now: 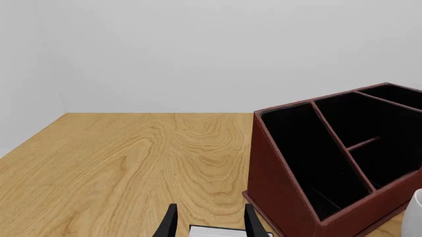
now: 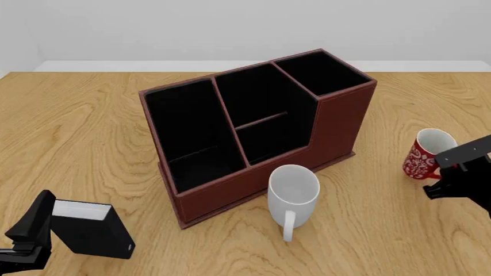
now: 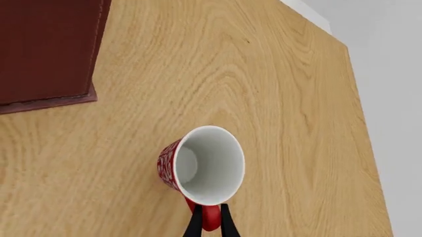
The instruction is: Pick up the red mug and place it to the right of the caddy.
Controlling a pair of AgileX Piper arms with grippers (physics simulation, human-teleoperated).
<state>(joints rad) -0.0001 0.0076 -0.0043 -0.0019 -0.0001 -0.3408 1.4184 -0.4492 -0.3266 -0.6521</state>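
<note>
The red mug (image 2: 422,155), with a white floral pattern and a white inside, sits to the right of the caddy (image 2: 341,123), apart from it. In the right wrist view the mug (image 3: 201,165) shows its open mouth. My right gripper (image 3: 211,223) is shut on its red loop handle. In the front view the right gripper (image 2: 449,168) is at the mug's right side. I cannot tell whether the mug rests on the table or hangs just above it. The caddy also shows in the left wrist view (image 1: 283,177) and the right wrist view (image 3: 46,49). My left gripper (image 1: 211,224) is open.
A plain white mug (image 2: 294,192) stands just in front of the caddy, its handle toward me, and its edge shows in the left wrist view (image 1: 414,215). A small black book-like box (image 2: 92,230) stands at the front left beside my left gripper (image 2: 31,230).
</note>
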